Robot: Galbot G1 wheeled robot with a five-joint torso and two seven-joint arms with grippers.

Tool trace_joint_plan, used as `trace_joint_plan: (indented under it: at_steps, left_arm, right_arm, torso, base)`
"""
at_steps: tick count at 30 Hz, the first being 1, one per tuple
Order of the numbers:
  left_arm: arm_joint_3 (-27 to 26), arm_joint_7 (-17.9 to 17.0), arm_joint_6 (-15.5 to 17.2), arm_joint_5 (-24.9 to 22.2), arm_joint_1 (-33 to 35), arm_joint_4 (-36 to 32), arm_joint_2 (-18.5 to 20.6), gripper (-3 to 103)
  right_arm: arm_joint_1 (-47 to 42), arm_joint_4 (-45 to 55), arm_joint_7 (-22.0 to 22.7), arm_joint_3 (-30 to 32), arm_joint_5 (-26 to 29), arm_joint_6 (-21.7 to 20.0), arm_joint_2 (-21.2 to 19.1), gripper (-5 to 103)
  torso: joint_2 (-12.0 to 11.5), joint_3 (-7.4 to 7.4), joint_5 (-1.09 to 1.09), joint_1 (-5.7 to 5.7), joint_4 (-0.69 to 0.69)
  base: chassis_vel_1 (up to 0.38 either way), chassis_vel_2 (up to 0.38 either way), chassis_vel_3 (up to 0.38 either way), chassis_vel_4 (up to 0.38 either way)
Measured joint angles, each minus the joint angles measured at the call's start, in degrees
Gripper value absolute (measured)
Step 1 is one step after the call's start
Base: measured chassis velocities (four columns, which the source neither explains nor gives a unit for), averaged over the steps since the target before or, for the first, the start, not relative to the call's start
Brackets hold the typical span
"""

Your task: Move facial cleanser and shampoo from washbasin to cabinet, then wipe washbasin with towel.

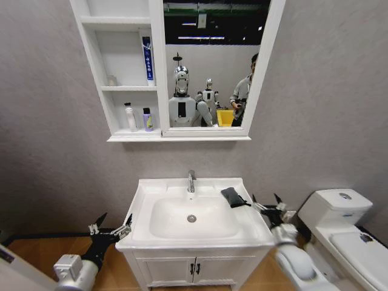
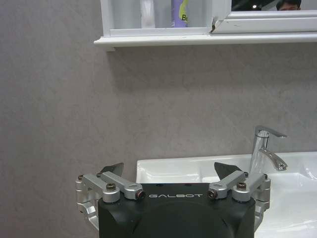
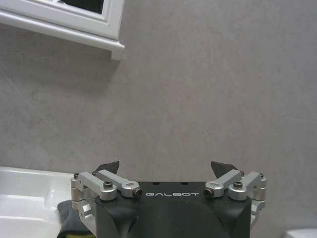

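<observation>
Both grippers held low beside the washbasin [image 1: 151, 191], fingers spread wide and empty.

The left gripper [image 1: 113, 223] sits just off the basin's left edge and the right gripper [image 1: 267, 202] just off its right edge, between basin and toilet [image 1: 336, 209] — each wrist view shows the two fingertips well apart with nothing between them. The dark towel [image 1: 233, 196] lies folded on the basin's flat rim at the right rear, right of the chrome tap [image 1: 191, 180] and near the right gripper; a corner of it shows under that gripper in the right wrist view. On the cabinet [image 1: 159, 73], the lowest open shelf carries a white bottle [image 1: 129, 116] and a purple bottle [image 1: 148, 119] side by side, and a blue tube [image 1: 147, 57] stands on the middle shelf — the mirror [image 1: 209, 60] is to the right of the shelves.
</observation>
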Motion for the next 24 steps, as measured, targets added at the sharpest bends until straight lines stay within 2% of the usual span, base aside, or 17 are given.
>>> trace_joint_plan:
  at_steps: [1,2,4,5,6,8,13,24]
  left_arm:
    - [0.0,0.0,0.0,0.0,0.0,0.01,0.01,100]
    - [0.0,0.0,0.0,0.0,0.0,0.01,0.01,100]
    - [0.0,-0.01,0.0,0.0,0.0,0.0,-0.01,100]
    - [0.0,0.0,0.0,0.0,0.0,0.0,0.01,100]
    - [0.0,0.0,0.0,0.0,0.0,0.0,0.01,100]
    - [0.0,0.0,0.0,0.0,0.0,0.0,0.0,100]
    - [0.0,0.0,0.0,0.0,0.0,0.0,0.0,100]
    - [0.0,0.01,0.0,0.0,0.0,0.0,0.0,100]
  right_arm:
    - [-4.83,3.47,0.64,1.52,-0.91,0.4,2.59,100]
    - [-4.83,3.47,0.64,1.52,-0.91,0.4,2.59,100]
    - [-14.51,9.3,1.28,2.6,-3.63,2.04,9.02,100]
    - [-17.15,10.22,1.31,2.08,-4.86,3.27,10.9,100]
    - [-17.15,10.22,1.31,2.08,-4.86,3.27,10.9,100]
    - [-19.85,10.1,1.32,0.31,-7.87,5.57,13.43,100]
    - [-20.61,9.78,0.82,-0.19,-7.84,6.93,14.22,100]
    - [-21.41,9.98,0.61,-0.58,-6.38,6.79,13.91,100]
  torso:
    - [0.0,-0.01,-0.02,0.0,0.01]
    - [0.0,-0.01,-0.02,0.0,0.01]
    - [0.0,-0.01,-0.03,-0.01,0.01]
    - [0.01,-0.01,-0.06,-0.01,0.01]
    - [0.01,-0.01,-0.06,-0.01,0.01]
    - [0.01,0.0,-0.01,-0.01,0.04]
    - [-0.01,0.01,0.0,0.01,0.06]
    - [-0.01,0.02,0.0,0.01,0.05]
  base:
    - [0.0,0.0,0.0,0.0]
    - [0.0,0.0,0.0,0.0]
    - [0.0,0.0,0.0,0.0]
    - [0.0,0.0,0.0,0.0]
    - [0.0,0.0,0.0,0.0]
    - [0.0,0.0,0.0,0.0]
    - [0.0,0.0,0.0,0.0]
    - [0.0,0.0,0.0,0.0]
